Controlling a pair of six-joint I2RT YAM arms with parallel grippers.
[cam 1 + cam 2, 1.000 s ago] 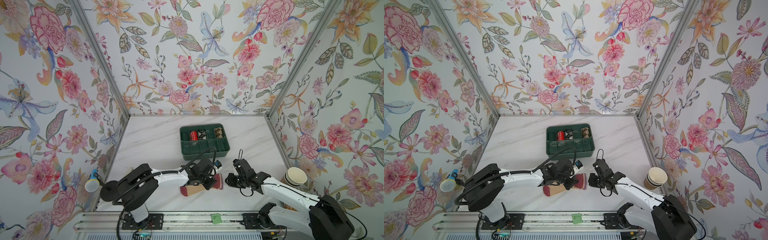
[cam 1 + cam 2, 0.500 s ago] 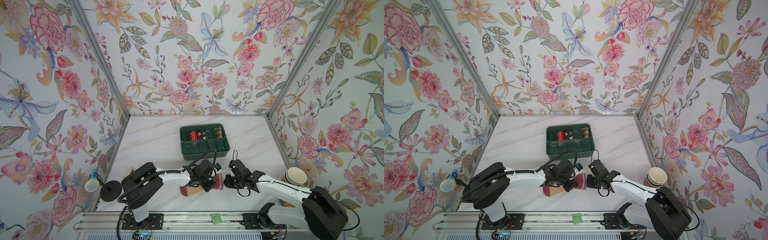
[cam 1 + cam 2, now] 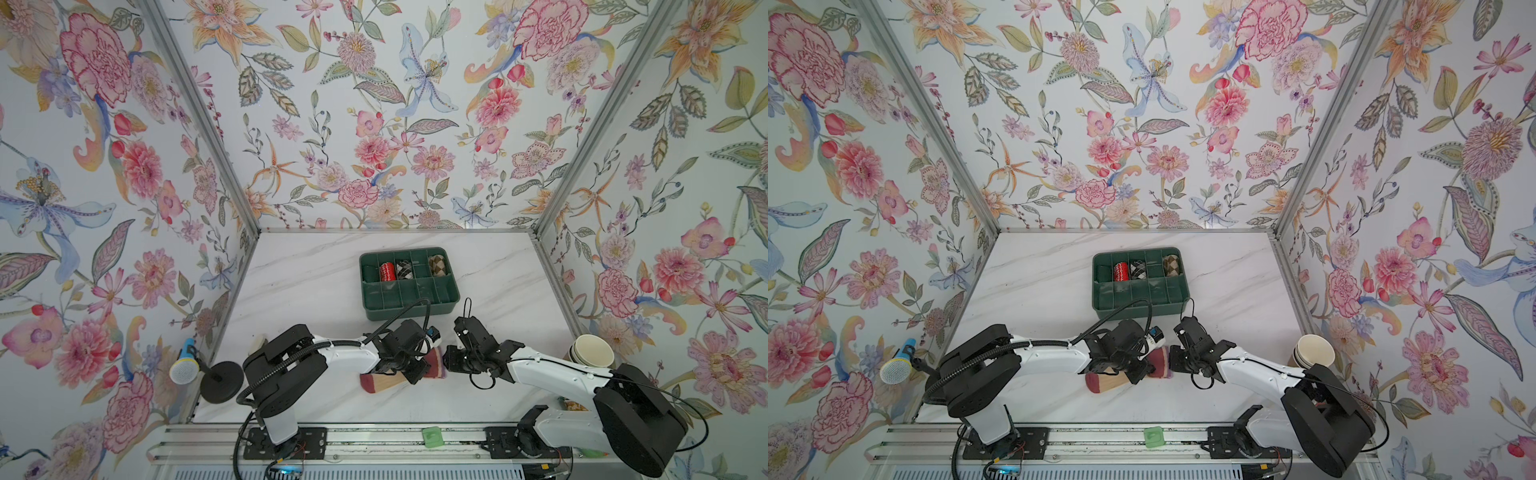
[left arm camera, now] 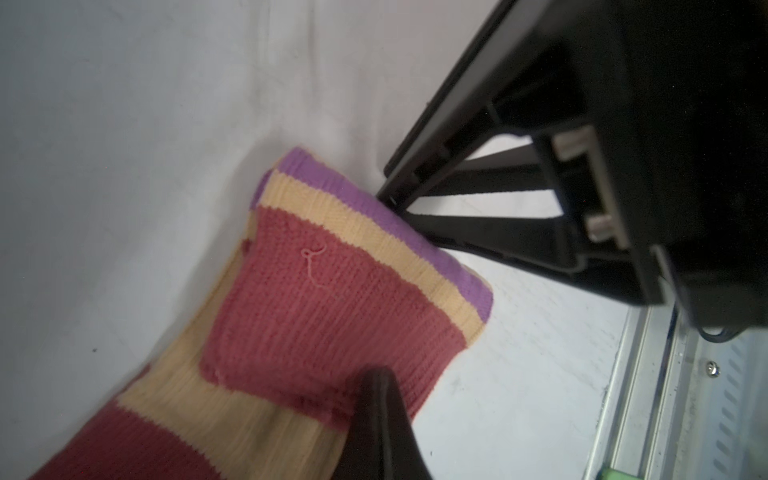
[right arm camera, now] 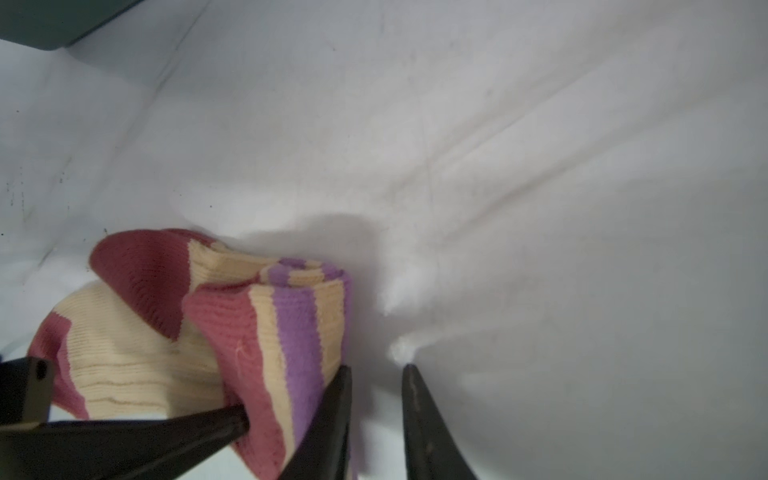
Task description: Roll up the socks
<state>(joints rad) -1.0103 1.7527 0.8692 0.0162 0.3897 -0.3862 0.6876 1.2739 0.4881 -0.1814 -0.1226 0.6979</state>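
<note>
A pair of red, cream and purple striped socks [image 3: 380,380] [image 3: 1104,380] lies near the table's front edge in both top views. Its purple cuff end [image 4: 374,212] is folded back over the red band. My left gripper [image 3: 415,368] [image 4: 376,374] is shut, and its tip presses on the red band at the fold. My right gripper [image 3: 449,361] [image 5: 376,368] stands just right of the cuff, slightly open, with only bare table between its fingers. One of its fingertips [image 5: 340,378] touches the purple stripe of the socks [image 5: 257,332].
A green divided tray [image 3: 409,309] stands behind the grippers with rolled socks [image 3: 387,271] in its back compartments. Stacked paper cups [image 3: 592,355] sit at the right edge. A microphone [image 3: 185,368] on a round stand is at the front left.
My right gripper has slid left until it reached the socks' cuff end, and its jaws have narrowed a little. The left gripper has stayed on the socks.
</note>
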